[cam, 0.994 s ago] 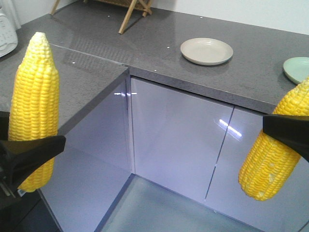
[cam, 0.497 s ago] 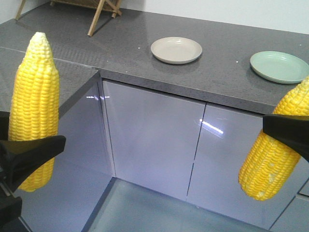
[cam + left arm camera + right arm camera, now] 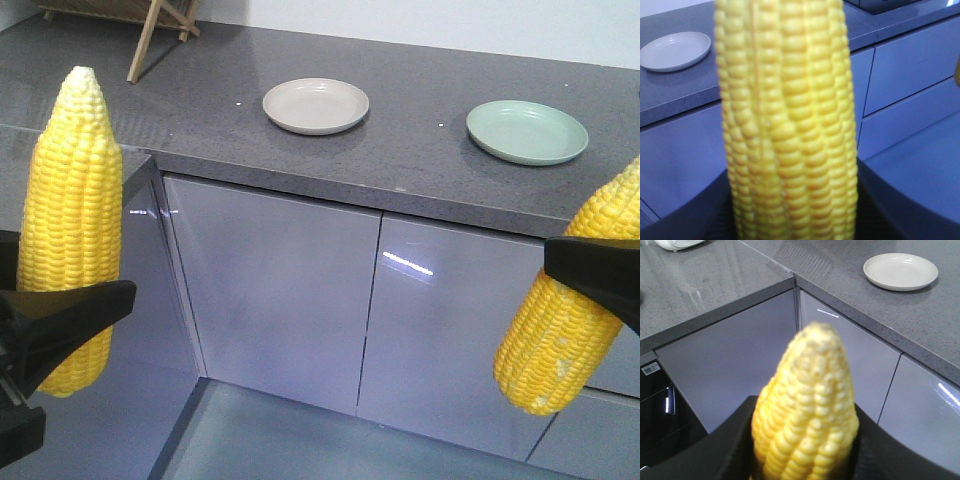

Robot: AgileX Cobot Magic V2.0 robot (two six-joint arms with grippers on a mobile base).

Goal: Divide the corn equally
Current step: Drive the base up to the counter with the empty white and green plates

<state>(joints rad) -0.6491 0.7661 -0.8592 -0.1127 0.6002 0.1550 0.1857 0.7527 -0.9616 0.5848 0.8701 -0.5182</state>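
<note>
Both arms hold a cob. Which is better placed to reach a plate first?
Right, probably. The right gripper holds the tilted cob just short of the green plate; the left gripper with the upright cob sits farther off to the side of the beige plate. Neither is over the countertop yet.

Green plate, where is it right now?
Front view, upper right: the green plate sits on the grey countertop, to the right of the beige plate.

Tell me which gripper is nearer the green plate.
Right. The right gripper hangs short of the counter, just right of the green plate; the left gripper is far off to its left, beyond the beige plate.
</note>
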